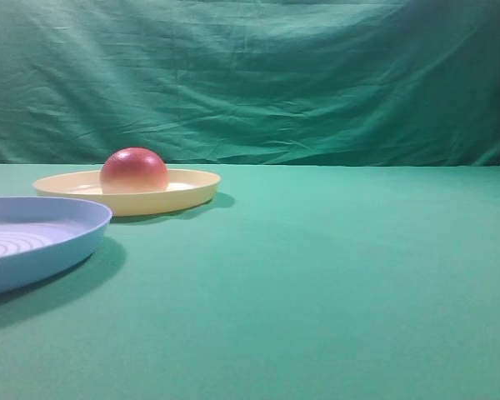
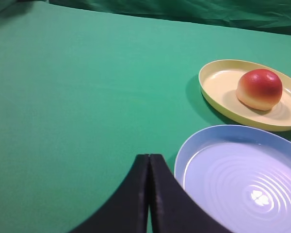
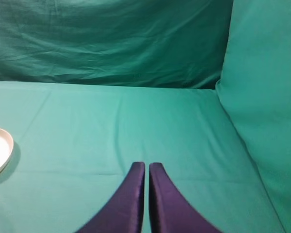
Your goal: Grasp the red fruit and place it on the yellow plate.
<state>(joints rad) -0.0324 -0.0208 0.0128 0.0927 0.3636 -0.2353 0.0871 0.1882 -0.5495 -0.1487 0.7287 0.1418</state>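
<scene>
We see the red fruit (image 1: 134,170) sitting on the yellow plate (image 1: 183,193), with its flat base down, roughly in the middle of the plate. The yellow plate lies on the desk (image 1: 333,275), which is covered with green cloth, toward the back edge where the green curtain (image 1: 258,75) hangs. A light-blue plate (image 1: 42,237) with ridges in circles lies just beside the yellow plate, nearer to the front edge of the desk; the two rims are close but we cannot tell if they touch.

The left tool (image 2: 149,160) hangs above the desk beside the light-blue plate, its two fingers pressed together and holding nothing. The right tool (image 3: 147,167) is also fully closed and empty, over the bare cloth well apart from the fruit
</scene>
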